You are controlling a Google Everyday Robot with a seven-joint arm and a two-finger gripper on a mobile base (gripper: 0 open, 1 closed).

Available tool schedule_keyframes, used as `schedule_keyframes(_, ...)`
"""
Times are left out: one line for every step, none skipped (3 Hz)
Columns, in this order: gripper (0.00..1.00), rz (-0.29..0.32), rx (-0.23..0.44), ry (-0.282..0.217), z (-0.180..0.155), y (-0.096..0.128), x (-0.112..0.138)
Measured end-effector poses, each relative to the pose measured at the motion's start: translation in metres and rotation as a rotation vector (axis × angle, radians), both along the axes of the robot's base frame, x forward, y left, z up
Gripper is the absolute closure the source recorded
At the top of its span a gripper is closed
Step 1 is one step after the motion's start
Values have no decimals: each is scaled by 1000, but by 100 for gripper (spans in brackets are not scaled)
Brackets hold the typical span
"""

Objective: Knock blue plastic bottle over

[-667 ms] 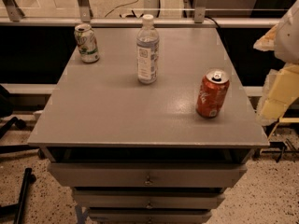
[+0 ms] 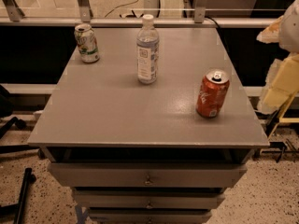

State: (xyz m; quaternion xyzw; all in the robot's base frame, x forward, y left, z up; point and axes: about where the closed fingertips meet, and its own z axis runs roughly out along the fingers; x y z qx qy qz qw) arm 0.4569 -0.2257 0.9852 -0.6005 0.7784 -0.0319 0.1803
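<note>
Gripper off the table's right edge, blue plastic bottle standing upright well away from it

The gripper (image 2: 280, 85) hangs just beyond the right edge of the grey table (image 2: 117, 111), pale yellow and white, partly cut off by the frame; whether it is spread or pressed together I cannot tell, and it touches nothing. Nearest to it is a red soda can (image 2: 212, 94), upright on the table's right side. Farther from the gripper, past that can and toward the back middle of the top, stands the blue plastic bottle (image 2: 147, 50), white cap up, apart from both cans. Farthest from the gripper, at the back left corner, stands a green-and-white can (image 2: 87, 43). Drawers (image 2: 147, 175) sit below the tabletop
</note>
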Motion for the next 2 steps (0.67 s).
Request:
schedule_keyframes(0, 18, 49, -33, 8, -8, 34)
schedule_keyframes(0, 44, 158, -91, 17, -3, 70)
